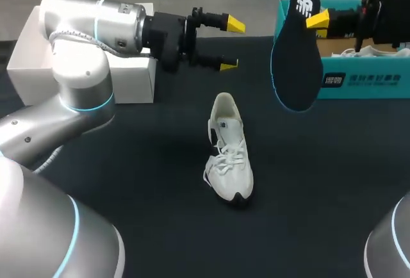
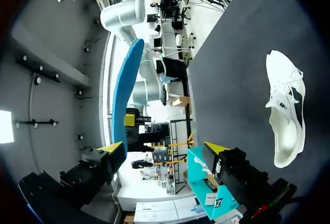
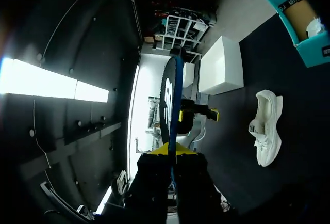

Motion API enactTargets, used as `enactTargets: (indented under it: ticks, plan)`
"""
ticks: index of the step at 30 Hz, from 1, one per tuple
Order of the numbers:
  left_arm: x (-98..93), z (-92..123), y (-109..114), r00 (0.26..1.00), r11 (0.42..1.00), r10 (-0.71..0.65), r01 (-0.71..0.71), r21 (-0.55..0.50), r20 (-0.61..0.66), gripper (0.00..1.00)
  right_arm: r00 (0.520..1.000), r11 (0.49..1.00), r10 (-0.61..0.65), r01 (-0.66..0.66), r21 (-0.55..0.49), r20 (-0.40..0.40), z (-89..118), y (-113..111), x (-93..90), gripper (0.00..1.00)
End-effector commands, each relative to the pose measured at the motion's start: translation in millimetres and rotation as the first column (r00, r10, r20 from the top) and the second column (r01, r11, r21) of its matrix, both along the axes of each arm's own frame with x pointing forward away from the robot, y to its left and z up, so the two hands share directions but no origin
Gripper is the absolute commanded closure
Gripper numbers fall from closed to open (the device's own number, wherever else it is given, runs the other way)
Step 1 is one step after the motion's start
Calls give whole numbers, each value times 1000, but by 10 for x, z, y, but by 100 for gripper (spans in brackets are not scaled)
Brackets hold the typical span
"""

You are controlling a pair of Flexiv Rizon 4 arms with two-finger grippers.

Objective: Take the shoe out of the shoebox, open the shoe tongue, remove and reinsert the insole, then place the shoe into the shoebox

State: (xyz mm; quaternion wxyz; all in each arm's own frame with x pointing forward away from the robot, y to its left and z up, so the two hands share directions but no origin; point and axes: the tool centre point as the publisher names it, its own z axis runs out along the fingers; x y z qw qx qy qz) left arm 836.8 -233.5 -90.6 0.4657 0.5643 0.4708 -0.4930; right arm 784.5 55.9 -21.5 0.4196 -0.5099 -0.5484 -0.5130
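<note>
Reinsertion looks like the step in hand. The right end effector is clamped on the narrow end of the dark insole, which hangs broad end down in front of the teal shoebox at the bench's far right corner. The white shoe lies mid-bench, heel toward the far edge. The left end effector, fingers apart and empty, hovers over the middle of the bench's far edge. It would do well to pin the shoe's heel first. The insole should then enter broad end first at a shallow angle, or the unheld shoe may skid.
</note>
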Motion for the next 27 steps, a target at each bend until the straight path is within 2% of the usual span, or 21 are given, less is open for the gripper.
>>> enactTargets:
  ticks: [1, 7, 14, 17, 24, 27]
  plan:
    - [-135, 79, -41, 998, 997, 62, -61, -37, 15, 0, 999, 998, 46, -47, -48, -29, -71, 28, 129, 100]
    - [-185, 163, -135, 999, 994, 43, -42, -101, 8, 0, 995, 995, 72, -76, -70, -65, -159, 80, 218, 100]
    - [-326, 270, -303, 1000, 991, 22, -20, -136, 10, 0, 989, 993, 81, -91, -79, -123, -201, 94, 292, 100]
    - [-372, 279, -380, 1000, 991, 11, -10, -135, 1, 5, 987, 993, 82, -93, -79, -138, -206, 102, 319, 100]
    - [-478, 321, -470, 1000, 985, 17, -20, -169, -18, 6, 986, 993, 82, -94, -76, -146, -252, 163, 395, 100]
    - [-503, 321, -510, 999, 982, 30, -33, -183, -19, 13, 986, 994, 77, -87, -69, -146, -289, 196, 424, 100]
